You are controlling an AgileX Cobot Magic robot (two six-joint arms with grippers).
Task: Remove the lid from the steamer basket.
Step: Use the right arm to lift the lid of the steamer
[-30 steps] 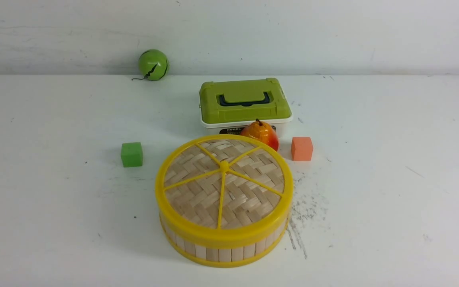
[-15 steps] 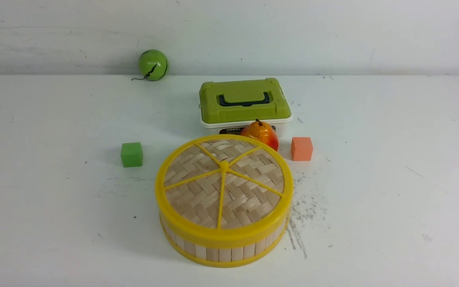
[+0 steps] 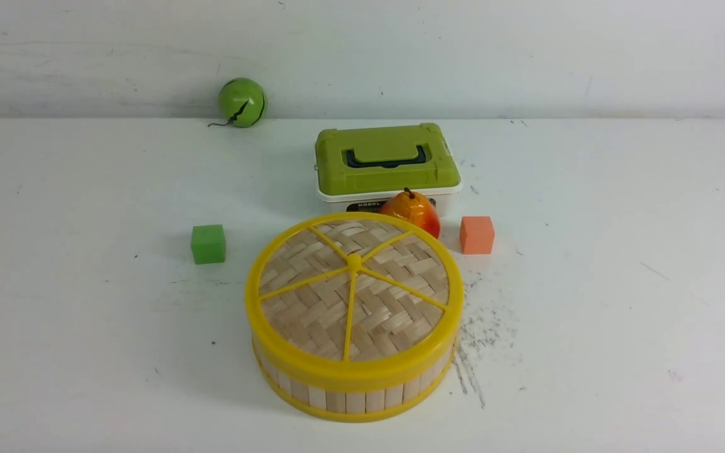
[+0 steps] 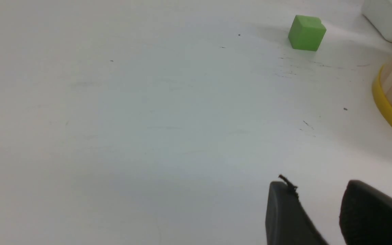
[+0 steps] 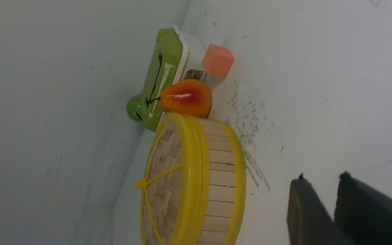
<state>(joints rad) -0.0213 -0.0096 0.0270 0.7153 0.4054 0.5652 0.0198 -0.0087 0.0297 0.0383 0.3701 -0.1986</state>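
1. Zero change shows over the last second. In the front view everything on the counter (image 3: 620, 283) lies exactly as before, and neither arm has come into that view.
2. We judge the task not yet begun: the lid (image 3: 354, 296) sits fully on the basket (image 3: 350, 397), untouched.
3. Our left tool (image 4: 322, 190) is empty, its fingers parted by a clear gap. It hangs over bare counter, and the basket's wall shows only at the edge of its view, well apart.
4. Our right tool (image 5: 323, 183) is also empty, with a narrower gap between its fingers. It sits off the basket's right side, not touching.
5. The basket stands near the front middle of the counter. A fruit (image 3: 414, 211) lies just behind it, though we cannot tell if they touch. A green box (image 3: 386, 160) stands further back.
6. The lid is a flat disc of woven pale bamboo. It has a thick yellow rim and five thin spokes meeting at a small raised hub.
7. It lies level, with its rim seated evenly around the basket's top.
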